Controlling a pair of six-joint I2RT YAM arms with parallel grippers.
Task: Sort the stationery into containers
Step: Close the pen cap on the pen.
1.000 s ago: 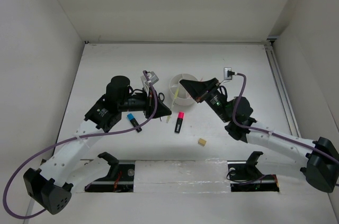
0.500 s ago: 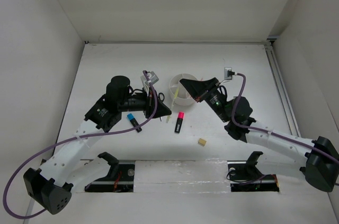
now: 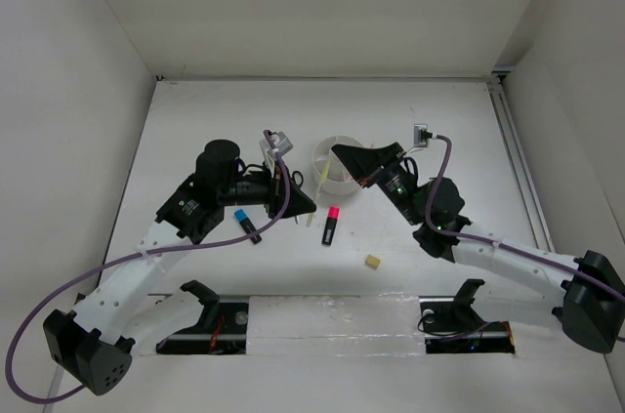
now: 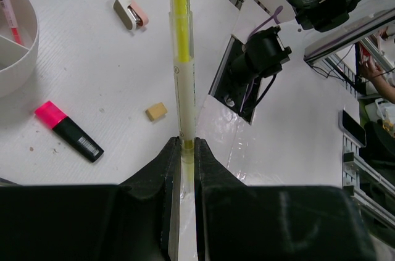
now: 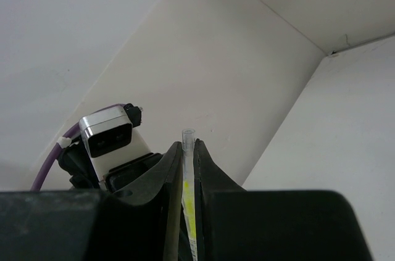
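**Step in hand:** stowing the yellow pen (image 4: 180, 57). The left wrist view shows the left jaws clamped on its lower shaft. The right wrist view shows the right jaws closed on the same pen, just short of its clear-tipped end. From above, the pen (image 3: 320, 177) lies between the two arms at the 8 o'clock edge of the white organiser (image 3: 327, 143). It appears to be held off the surface.

**Judgement:** a hand-over from one arm to the other is under way. Which arm is to keep the pen cannot be told.

**Outstanding on the surface, relative to the organiser:**
- Pink-capped highlighter (image 3: 332, 226) at 6 o'clock.
- Tan eraser (image 3: 372, 261) at 5 o'clock, farther out.
- Blue-capped highlighter (image 3: 246, 225) at 8 o'clock, beside the left arm.
- Pink-and-white stapler (image 4: 131, 12), seen only from the left wrist.

A red pen (image 4: 5, 2) already sits in the organiser, though its compartment cannot be made out. Scissors are in view.

**Next move calls for:** one pair of jaws to let go while the other holds firm. The pen then needs bringing upright over a free compartment and lowering tip-first, with release only once the tip is inside the wall.
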